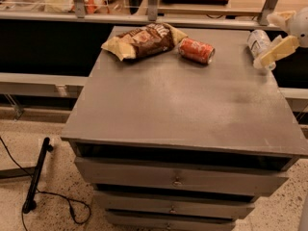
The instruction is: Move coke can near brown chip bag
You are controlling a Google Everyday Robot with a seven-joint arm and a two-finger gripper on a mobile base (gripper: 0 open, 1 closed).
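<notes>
**A:** Camera view, starting from the left: what surrounds the surface?

**B:** A speckled floor with a black bar lying on it and a thin cable curling beside it. The surface itself is the flat grey top of a cabinet, with drawers stacked below. Behind it runs a rail with metal posts.

**A:** And on top?

**B:** At the far left, the brown chip bag lies flat, its long axis climbing from the near left to the far right. Just beside its right end is the coke can, on its side. Whether they touch I cannot tell.

**A:** Which way does the can run?

**B:** Its long axis slants from the far left, by the bag, to the near right.

**A:** The gripper?

**B:** The gripper is at the far right edge, well apart from the can, its fingers spread. The lower one crosses a clear bottle lying there.
</notes>
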